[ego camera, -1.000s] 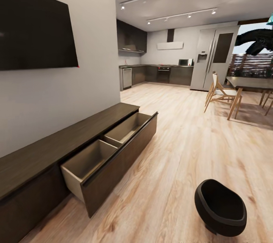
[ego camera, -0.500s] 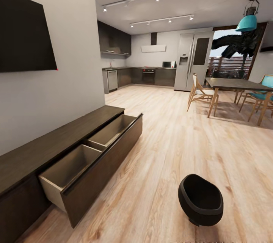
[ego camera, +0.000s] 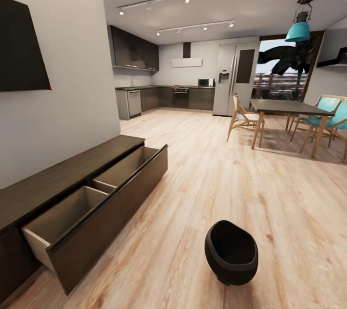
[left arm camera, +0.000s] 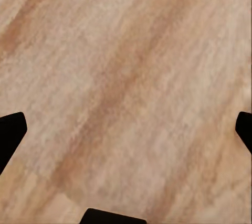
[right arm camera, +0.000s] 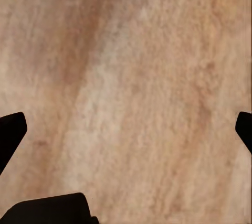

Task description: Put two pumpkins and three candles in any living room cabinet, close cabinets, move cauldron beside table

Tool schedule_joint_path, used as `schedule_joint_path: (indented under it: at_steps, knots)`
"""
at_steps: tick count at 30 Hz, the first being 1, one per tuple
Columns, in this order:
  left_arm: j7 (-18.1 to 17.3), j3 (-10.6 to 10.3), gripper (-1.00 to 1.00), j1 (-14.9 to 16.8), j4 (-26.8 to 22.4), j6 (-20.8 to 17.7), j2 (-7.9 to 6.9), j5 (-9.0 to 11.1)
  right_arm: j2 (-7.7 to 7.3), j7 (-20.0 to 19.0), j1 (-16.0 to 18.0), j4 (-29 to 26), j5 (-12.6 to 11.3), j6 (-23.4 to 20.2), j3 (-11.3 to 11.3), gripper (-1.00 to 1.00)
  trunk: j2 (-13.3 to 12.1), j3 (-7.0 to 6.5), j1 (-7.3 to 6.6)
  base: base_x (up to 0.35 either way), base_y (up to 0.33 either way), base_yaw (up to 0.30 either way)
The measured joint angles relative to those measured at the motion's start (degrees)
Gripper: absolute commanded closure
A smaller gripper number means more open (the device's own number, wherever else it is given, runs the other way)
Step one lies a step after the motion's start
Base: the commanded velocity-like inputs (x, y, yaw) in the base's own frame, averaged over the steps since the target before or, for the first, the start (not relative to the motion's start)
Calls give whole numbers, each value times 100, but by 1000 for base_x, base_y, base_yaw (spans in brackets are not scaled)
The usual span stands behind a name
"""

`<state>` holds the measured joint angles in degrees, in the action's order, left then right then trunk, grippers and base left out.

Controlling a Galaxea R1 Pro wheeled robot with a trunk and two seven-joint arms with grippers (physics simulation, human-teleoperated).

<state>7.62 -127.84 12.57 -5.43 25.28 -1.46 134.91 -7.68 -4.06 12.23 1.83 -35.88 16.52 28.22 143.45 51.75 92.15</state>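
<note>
Light plank floor (ego camera: 270, 212) runs through the room. The black cauldron (ego camera: 231, 252) sits on it at 5 o'clock, well apart from the cabinet (ego camera: 72, 188) at 8 o'clock, its drawer (ego camera: 103, 203) pulled open. Dining desk (ego camera: 289, 106) at 2 o'clock. Left hand (left arm camera: 126, 129) and right hand (right arm camera: 126, 129) hang over bare floor, fingers spread apart, holding nothing

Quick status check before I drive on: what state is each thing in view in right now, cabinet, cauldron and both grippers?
cabinet: drawer pulled out, both tan compartments empty.
cauldron: on the plank floor, tilted, nothing visible inside, apart from the cabinet.
left gripper: open, empty, over bare floor.
right gripper: open, empty, over bare floor.
</note>
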Motion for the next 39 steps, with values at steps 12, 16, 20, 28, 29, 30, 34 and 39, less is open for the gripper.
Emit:
schedule_joint_path:
  at_steps: [12,16,20,28,29,30,34,39]
  knots:
    - [0,0,-100,0,-7,0,3,0,0,0,0,0,0,0,0,-100,0,-43,-1,114,-293,-254]
    - [0,0,-100,0,-8,-3,3,0,0,0,0,0,0,0,0,-100,0,-61,-1,130,-293,-273]
    - [0,-5,-100,0,-14,-13,41,0,0,0,0,0,-62,-1,-1,-100,0,-77,-1,135,-291,-227]
    - [-1,-14,-100,0,-83,-18,46,1,-6,0,0,0,-211,1,-1,-100,0,-62,-1,153,-282,-93]
    - [0,-17,-100,1,-84,-18,46,-14,-5,0,0,0,-214,1,-1,-100,0,-55,-1,162,-277,-147]
    - [0,-26,-100,3,-83,-18,46,-36,-5,0,0,0,-216,1,-1,-100,0,-48,-2,163,-277,-148]
    - [0,-32,-100,19,-83,-19,46,-32,-7,0,0,0,-219,1,-1,-100,0,-15,-2,167,-275,-151]
    - [0,-35,-100,38,-83,-18,45,-18,-15,0,0,0,-228,-5,-5,-100,0,26,-2,169,-273,-153]
